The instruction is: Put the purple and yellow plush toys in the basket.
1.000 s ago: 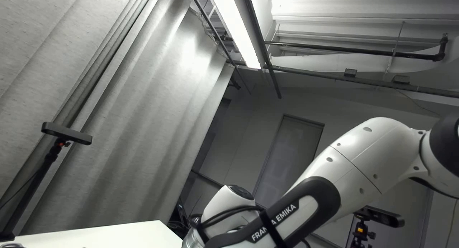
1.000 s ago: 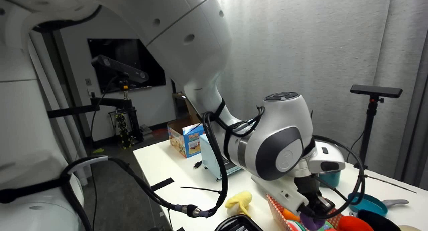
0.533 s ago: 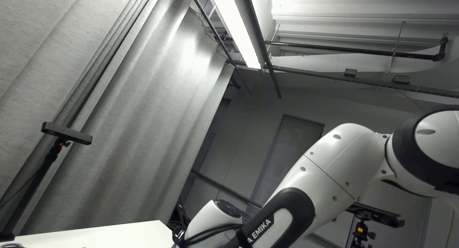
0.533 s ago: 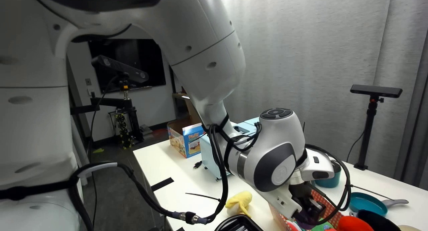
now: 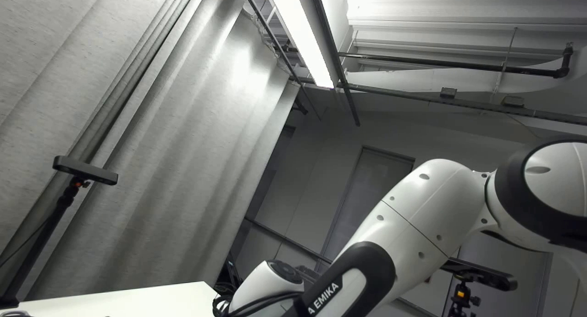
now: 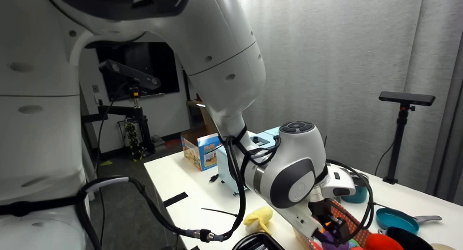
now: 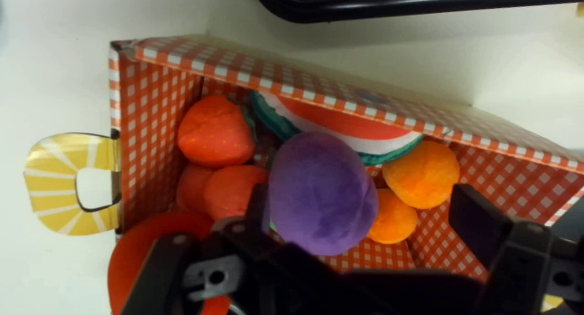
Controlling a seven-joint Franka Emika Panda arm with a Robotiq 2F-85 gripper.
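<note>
The gripper [image 7: 365,210] spans the lower wrist view, fingers spread wide, released! Mid-frame sits the purple plush toy [image 7: 321,194], velvety and egg-round, inside the thin-walled checked basket [image 7: 148,123], overlapping a curved watermelon wedge [image 7: 337,123]. Over in an exterior view, lower centre, the soft, creased yellow plush toy [image 6: 260,216] lies on the smooth white table [image 6: 199,188].

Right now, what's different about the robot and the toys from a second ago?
The gripper now stands wide open in the wrist view. It seemed to hold the purple toy before, and has probably let it go inside the basket. In an exterior view, the gripper has sunk lower and leftward in the picture. The yellow toy, black tray and teal pan stayed put.
</note>
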